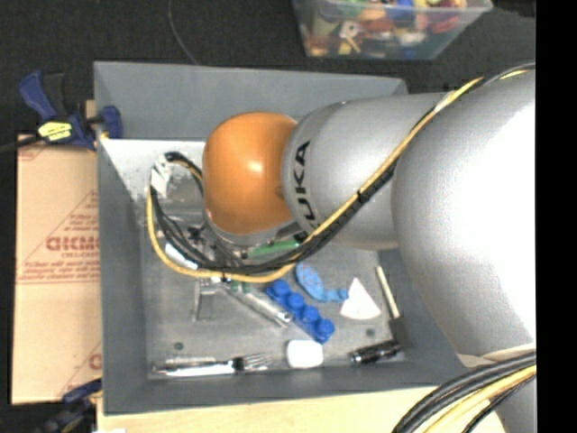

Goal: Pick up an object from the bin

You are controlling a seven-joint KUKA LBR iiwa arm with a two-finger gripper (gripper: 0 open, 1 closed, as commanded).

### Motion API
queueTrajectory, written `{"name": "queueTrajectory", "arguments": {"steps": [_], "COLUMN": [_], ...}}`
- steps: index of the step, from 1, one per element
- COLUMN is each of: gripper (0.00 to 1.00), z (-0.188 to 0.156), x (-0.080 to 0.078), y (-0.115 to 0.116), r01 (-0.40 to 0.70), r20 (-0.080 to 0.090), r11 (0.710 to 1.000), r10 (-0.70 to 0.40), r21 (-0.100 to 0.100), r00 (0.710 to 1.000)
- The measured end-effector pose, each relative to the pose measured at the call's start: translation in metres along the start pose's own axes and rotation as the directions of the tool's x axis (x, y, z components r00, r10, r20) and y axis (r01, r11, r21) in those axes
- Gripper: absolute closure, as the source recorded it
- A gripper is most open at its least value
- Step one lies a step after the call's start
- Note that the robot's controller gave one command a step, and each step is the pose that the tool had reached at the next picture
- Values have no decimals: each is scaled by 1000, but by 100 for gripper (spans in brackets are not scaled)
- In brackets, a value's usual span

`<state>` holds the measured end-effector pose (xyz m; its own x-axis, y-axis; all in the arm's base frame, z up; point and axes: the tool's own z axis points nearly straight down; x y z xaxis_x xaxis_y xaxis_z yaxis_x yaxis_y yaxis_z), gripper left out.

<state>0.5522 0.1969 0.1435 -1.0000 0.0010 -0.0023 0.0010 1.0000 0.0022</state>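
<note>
Hanging low over the floor of the bin (124,269), the gripper (206,305) stood beneath the arm's orange cover; whether it was spread or pressed together could not be told. A silver pen-like tool (261,306) lay just to its right, a blue knobbed toy (305,314) beyond that, and a fork (213,364) in front of it.

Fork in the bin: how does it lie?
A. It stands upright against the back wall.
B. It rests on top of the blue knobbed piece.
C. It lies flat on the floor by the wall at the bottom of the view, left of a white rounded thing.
C: the fork lies flat on the floor of the bin, its tines toward the white rounded thing, apart from the blue knobbed piece.
</note>
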Motion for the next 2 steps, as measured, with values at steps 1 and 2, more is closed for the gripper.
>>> {"name": "queueTrajectory", "arguments": {"steps": [1,2], "gripper": [0,0], "z": [73,70], "x": [-63,-66], "y": [-6,-23], "r01": [-165,-119], "r20": [5,13], "r11": [986,993], "r10": [165,119], "r21": [-3,-5], "r00": [986,993]}}
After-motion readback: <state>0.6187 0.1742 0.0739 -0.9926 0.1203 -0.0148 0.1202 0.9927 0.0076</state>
